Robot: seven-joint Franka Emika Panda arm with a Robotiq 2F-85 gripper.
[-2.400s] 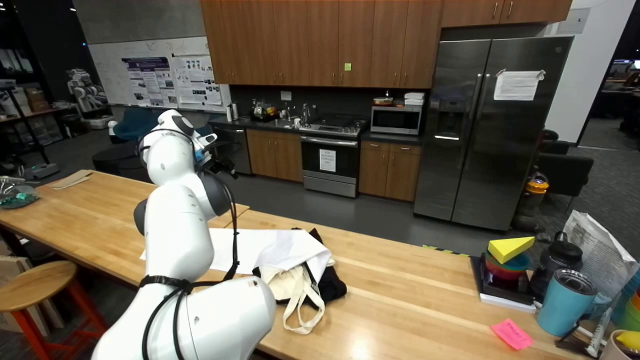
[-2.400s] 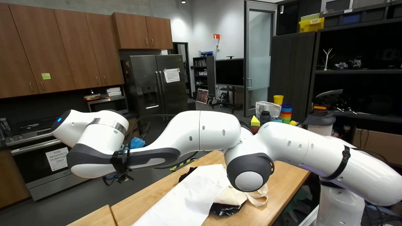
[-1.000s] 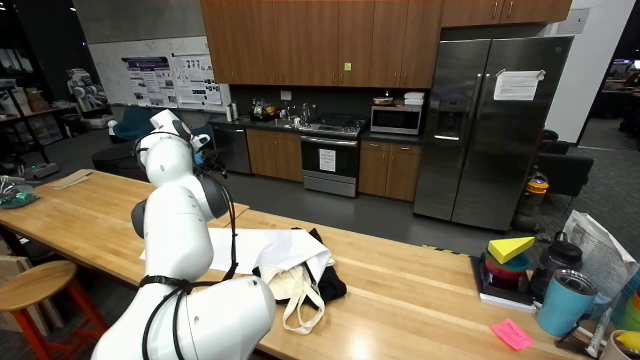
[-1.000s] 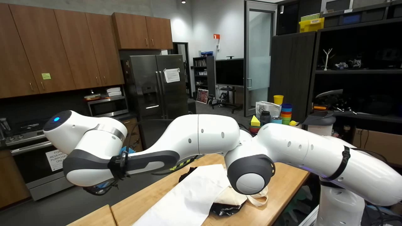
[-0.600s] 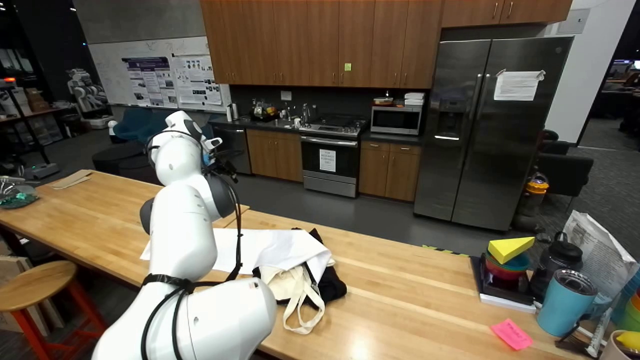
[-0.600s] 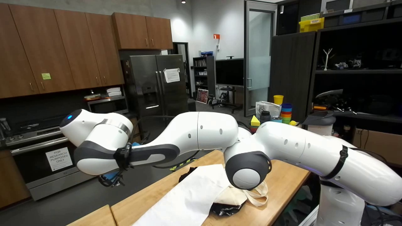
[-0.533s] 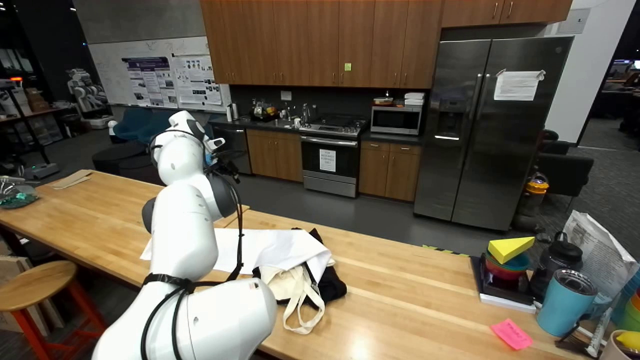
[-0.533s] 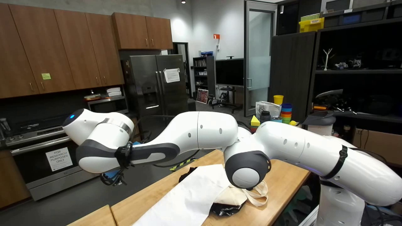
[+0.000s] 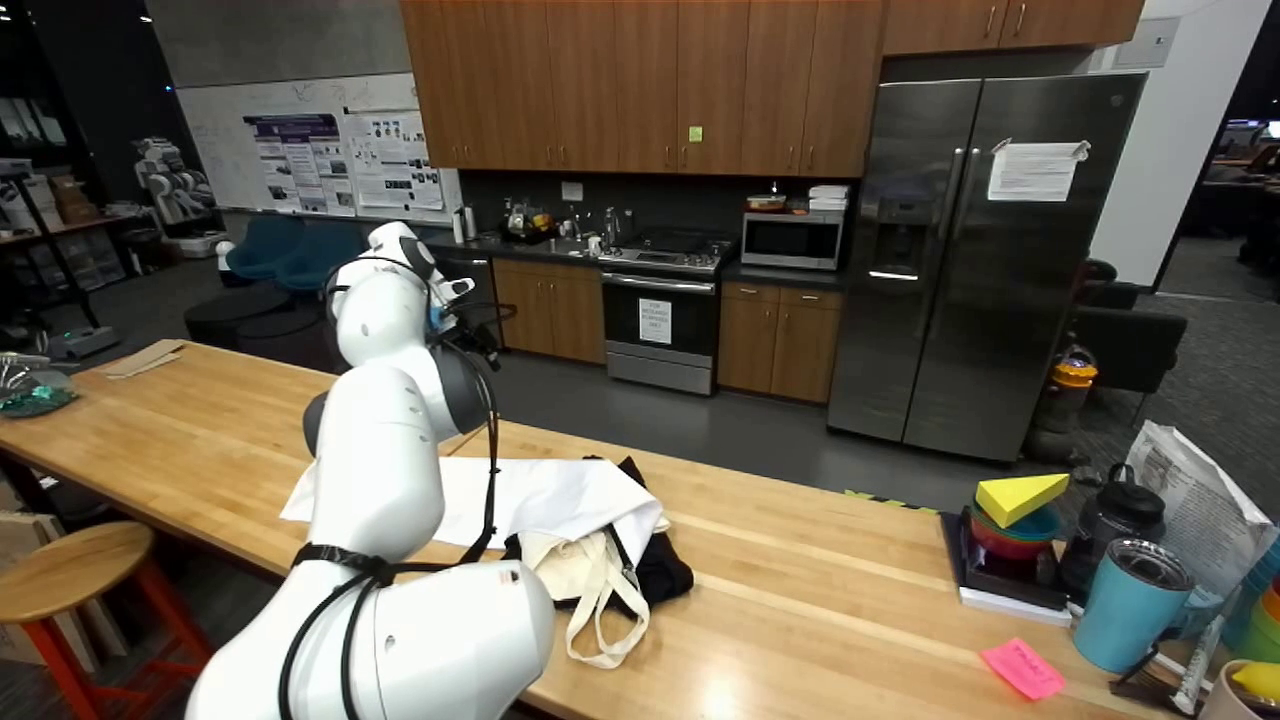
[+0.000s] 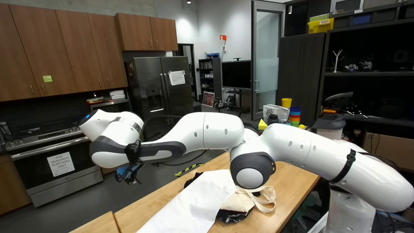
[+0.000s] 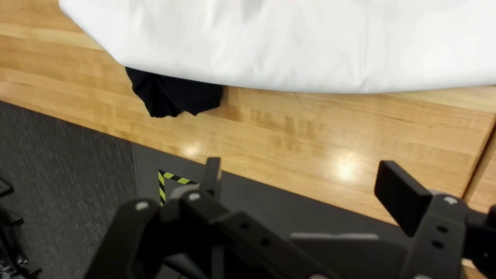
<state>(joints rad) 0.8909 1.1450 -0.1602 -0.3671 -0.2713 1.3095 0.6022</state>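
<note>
Plainly—"FOR RESEARCH PURPOSES ONLY" sign (image 10: 60, 164)

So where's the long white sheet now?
In the wrist view, the long white sheet runs along the top on the wooden table, black fabric poking out at left; both exterior views show it partly covering the cream cloth tote bag.

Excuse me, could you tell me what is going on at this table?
A robot arm stretches over a wooden table, but nothing is being handled at this moment. Its hand hangs open, with nothing between its fingers, clear of the things below. Nearest to it seems to be a white sheet, lying on the table partly over a cream tote bag and some black fabric.
</note>
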